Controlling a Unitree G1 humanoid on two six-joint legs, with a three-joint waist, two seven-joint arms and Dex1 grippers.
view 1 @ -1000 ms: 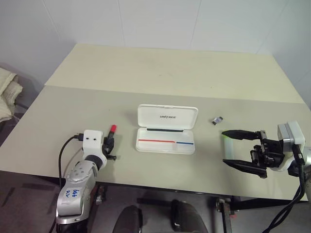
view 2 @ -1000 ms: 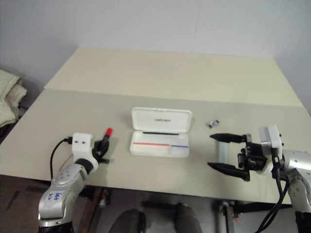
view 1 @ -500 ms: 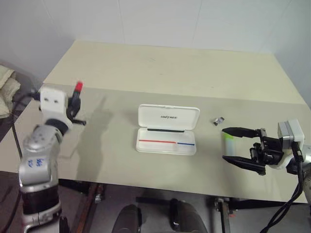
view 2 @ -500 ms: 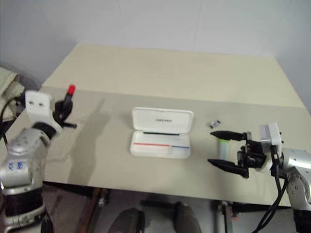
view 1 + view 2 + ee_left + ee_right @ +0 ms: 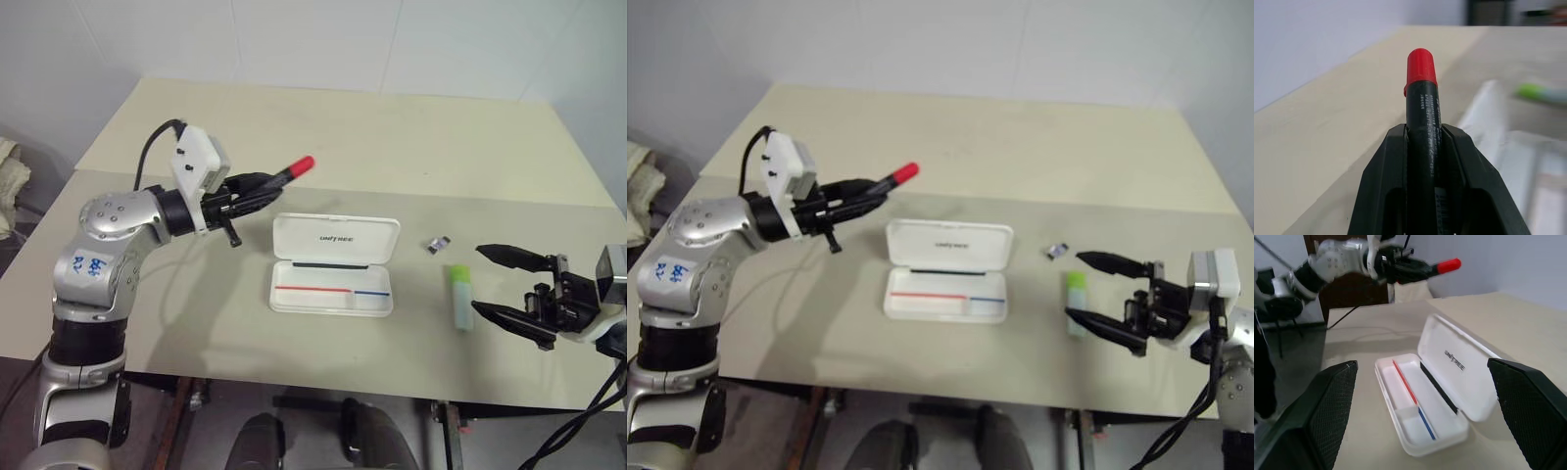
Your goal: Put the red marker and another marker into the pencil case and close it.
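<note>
The red marker's (image 5: 1421, 122) lower barrel is hidden between the left claw's (image 5: 1422, 142) fingers; beyond it, the case (image 5: 1528, 161) and green marker (image 5: 1542, 93) blur.

Beige table (image 5: 323, 127), two-part top, seam running across just behind the items. Lying directly on it: white pencil case (image 5: 333, 264), lid open and tilted back at an angle toward the far edge, small dark lettering on the lid's inner face, red and blue stripes inside the tray. Right of the case, well apart from it: pale green marker (image 5: 460, 296), lying flat, long axis running front to back. Between case and green marker, slightly farther back: small dark object (image 5: 439, 243), too small to identify. Remaining surface bare.
</note>
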